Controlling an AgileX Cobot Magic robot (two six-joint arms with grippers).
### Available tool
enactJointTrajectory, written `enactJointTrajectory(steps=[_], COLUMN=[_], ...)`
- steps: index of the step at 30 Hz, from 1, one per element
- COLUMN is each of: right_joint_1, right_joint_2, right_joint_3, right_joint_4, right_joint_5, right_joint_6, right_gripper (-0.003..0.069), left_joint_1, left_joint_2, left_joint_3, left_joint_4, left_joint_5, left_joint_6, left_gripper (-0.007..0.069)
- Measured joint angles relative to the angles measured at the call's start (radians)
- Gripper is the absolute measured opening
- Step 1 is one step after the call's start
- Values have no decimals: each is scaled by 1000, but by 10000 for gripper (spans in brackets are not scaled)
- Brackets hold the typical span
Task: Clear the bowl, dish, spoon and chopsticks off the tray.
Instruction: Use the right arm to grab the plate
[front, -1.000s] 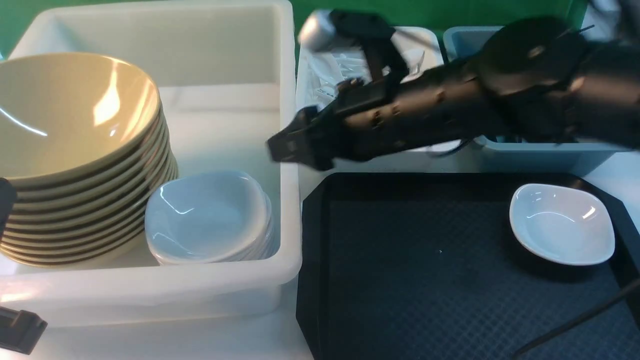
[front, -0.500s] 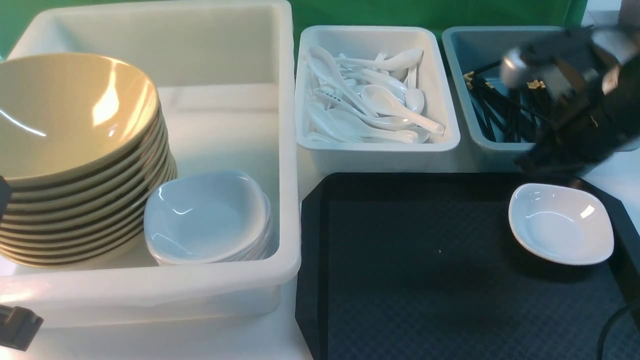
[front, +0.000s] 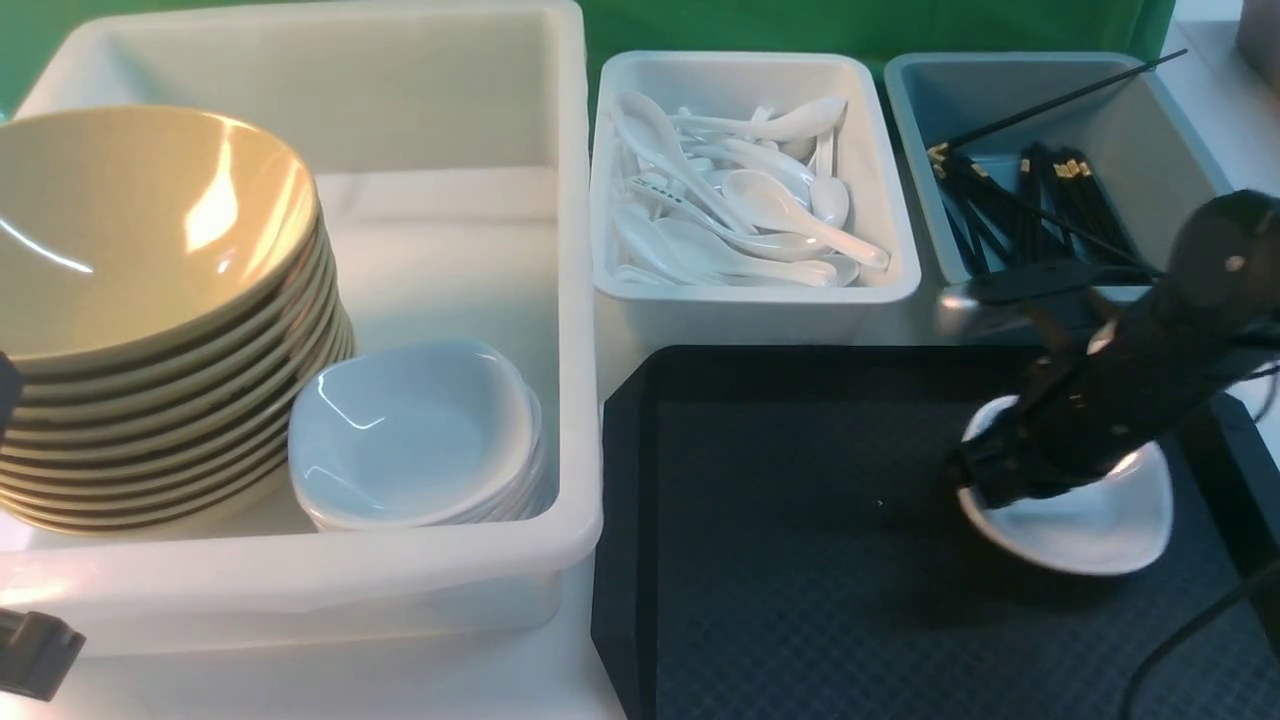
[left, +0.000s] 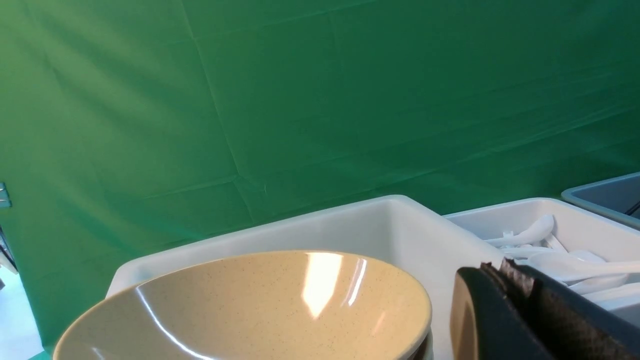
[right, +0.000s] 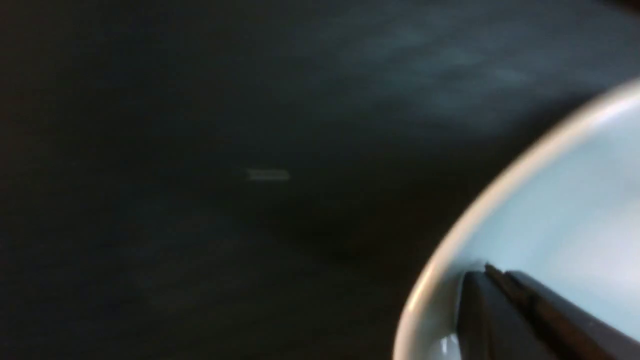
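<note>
Only a white dish (front: 1100, 525) is on the black tray (front: 800, 560), at its right side, and it sits tilted. My right gripper (front: 975, 482) is shut, its joined tips pressed inside the dish near the rim (right: 487, 274); the rim is not between the jaws. Mustard-yellow bowls (front: 140, 250) are stacked in the big white bin. White spoons (front: 750, 210) fill the small white box. Black chopsticks (front: 1040, 205) lie in the grey-blue box. My left gripper (left: 492, 267) is shut and empty beside the bowl stack (left: 250, 305).
The big white bin (front: 570, 300) also holds a stack of white dishes (front: 415, 435) and stands left of the tray. The spoon box (front: 760, 310) and the chopstick box (front: 1190, 120) stand behind the tray. A green backdrop (left: 300, 100) is at the back.
My right arm swung from over the big bin across to the right and came down into the dish, its jaws closing. The dish slid toward the near left and tipped.
</note>
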Motion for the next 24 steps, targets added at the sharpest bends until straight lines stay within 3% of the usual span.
enactJointTrajectory(steps=[7,13,19,24], right_joint_1=[6,-101,-185,-185], right_joint_2=[-81,-103,-37,30], right_joint_3=[-8,-9,-9,-9], right_joint_4=[-73,-190,-212,-207], right_joint_5=[40,79,42,29], right_joint_6=[81,115,136,136], right_gripper=[76,275,439,454], left_joint_1=[0,0,0,0], left_joint_2=[0,0,0,0], left_joint_3=[0,0,0,0], left_joint_4=[0,0,0,0], left_joint_5=[0,0,0,0], left_joint_6=[0,0,0,0], left_gripper=[-8,-8,-8,-8])
